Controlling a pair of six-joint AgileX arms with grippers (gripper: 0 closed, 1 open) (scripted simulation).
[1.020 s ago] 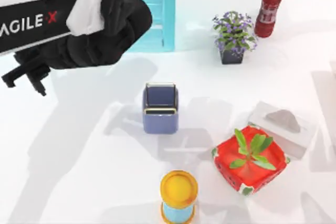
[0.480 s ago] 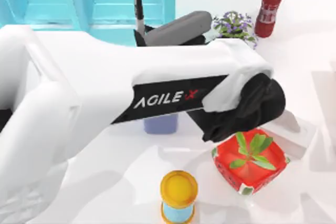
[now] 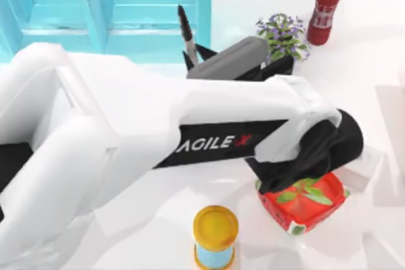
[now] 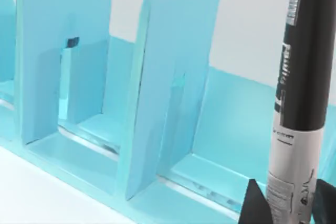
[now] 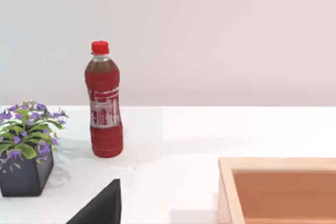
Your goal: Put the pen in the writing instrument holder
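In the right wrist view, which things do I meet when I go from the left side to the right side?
Potted plant with purple flowers → red drink bottle → wooden box.

The left arm (image 3: 158,137) stretches across the table's middle, blocking passage there from above. Around it stand 5 obstacles: the turquoise rack (image 3: 114,11) at the back, flower pot (image 3: 281,39), red bottle (image 3: 324,7), red box (image 3: 304,202) and yellow-lidded jar (image 3: 215,235). The table (image 3: 380,61) lies open at the right.
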